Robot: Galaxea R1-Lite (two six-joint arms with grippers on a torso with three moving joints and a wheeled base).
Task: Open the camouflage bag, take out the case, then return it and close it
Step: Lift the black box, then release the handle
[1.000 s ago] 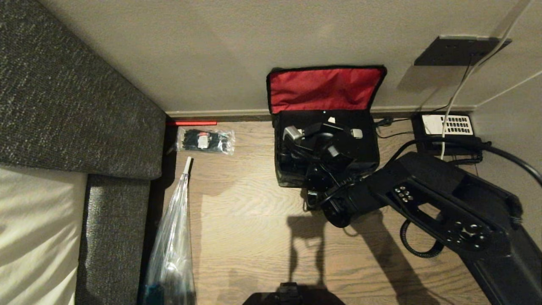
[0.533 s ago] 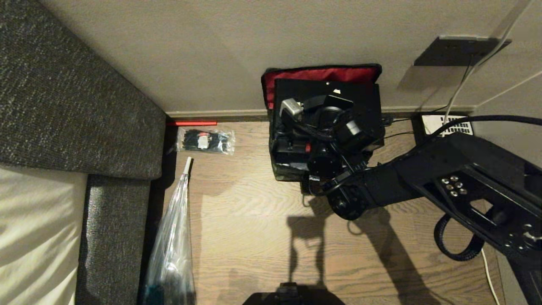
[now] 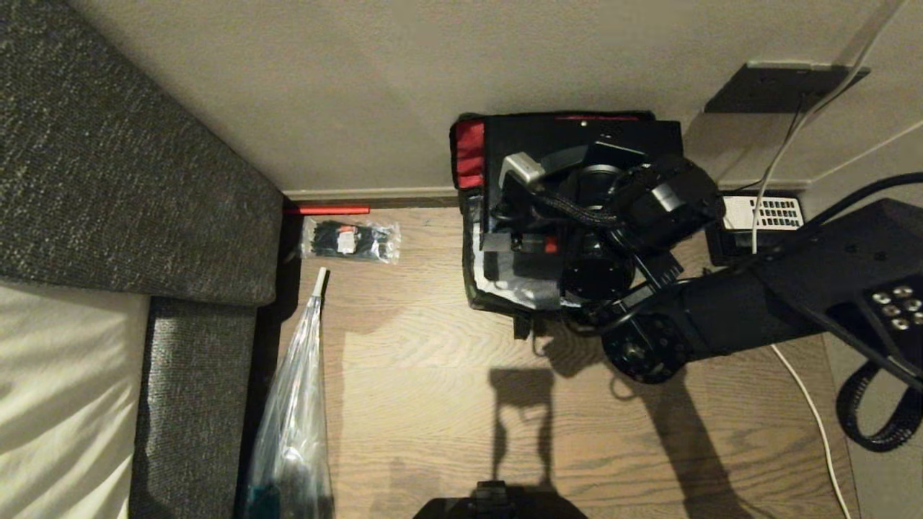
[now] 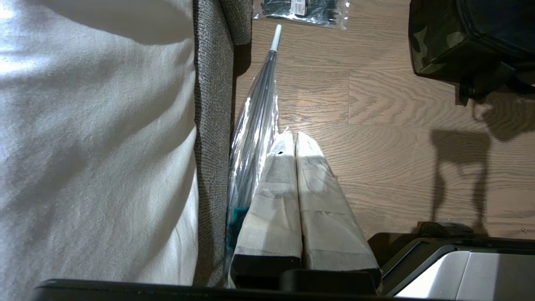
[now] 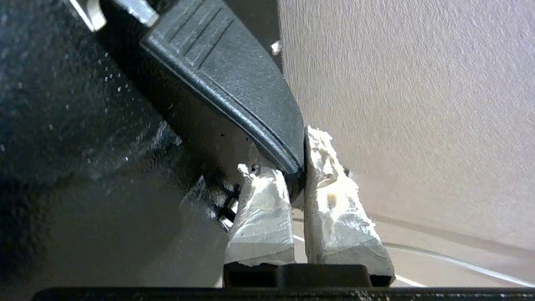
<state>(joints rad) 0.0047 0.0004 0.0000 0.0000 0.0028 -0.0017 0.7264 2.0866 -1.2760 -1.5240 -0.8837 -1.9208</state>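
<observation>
The camouflage bag [image 3: 472, 290] stands open on the wood floor against the wall, a strip of its red lid lining [image 3: 469, 162] and pale grey interior [image 3: 526, 290] showing. The black case [image 3: 577, 133] hangs above the bag's opening, hiding most of the lid. In the right wrist view my right gripper [image 5: 297, 167] is shut on the case's black handle [image 5: 234, 79], with the case's body [image 5: 83, 146] beside it. My left gripper [image 4: 294, 138] is shut and empty, parked low beside the sofa, with the bag's corner [image 4: 434, 46] far off.
A black desk phone [image 3: 764, 213] sits right of the bag, with a white cable [image 3: 807, 404] trailing across the floor. A packet of black ties [image 3: 350, 240] and a clear umbrella [image 3: 296, 404] lie left, beside the grey sofa [image 3: 108, 144].
My right arm has risen and swung right, drawing the case up out of the bag. The case now covers most of the red lid, and the bag's grey interior shows.
</observation>
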